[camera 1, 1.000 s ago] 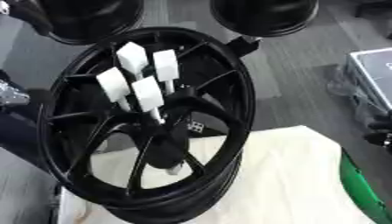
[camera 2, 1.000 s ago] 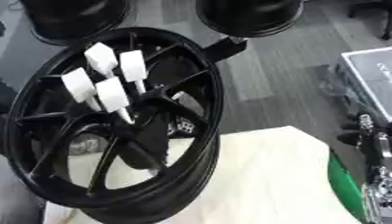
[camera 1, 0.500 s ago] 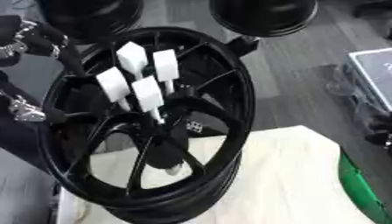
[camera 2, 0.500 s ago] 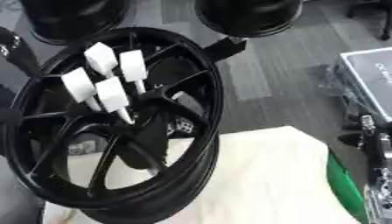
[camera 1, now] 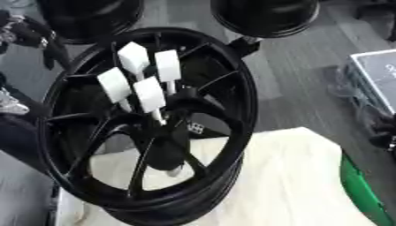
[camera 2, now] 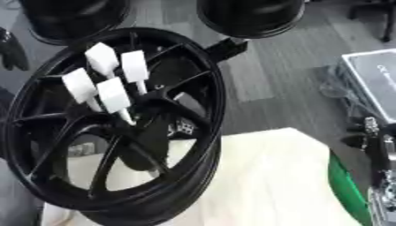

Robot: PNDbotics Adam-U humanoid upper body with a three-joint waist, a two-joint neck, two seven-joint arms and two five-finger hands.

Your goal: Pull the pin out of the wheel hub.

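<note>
A black spoked wheel hub [camera 1: 232,110] stands tilted on a cream cloth [camera 1: 286,185]. Several pins with white block heads [camera 1: 147,95] stick out of its centre toward me. My left hand [camera 1: 31,35], black with silver parts, hangs at the upper left just outside the rim, with its fingers [camera 1: 50,50] relaxed and pointing down; it touches no pin. My right hand [camera 2: 379,145] shows only as a dark part at the right edge, away from the wheel.
Two more black wheels [camera 1: 267,15] stand on the grey floor behind. A grey case [camera 2: 371,84] lies at the right. A green edge [camera 1: 359,190] borders the cloth at the lower right.
My left hand has shifted slightly at the upper left beside the rim. The wheel and the pins have not moved.
</note>
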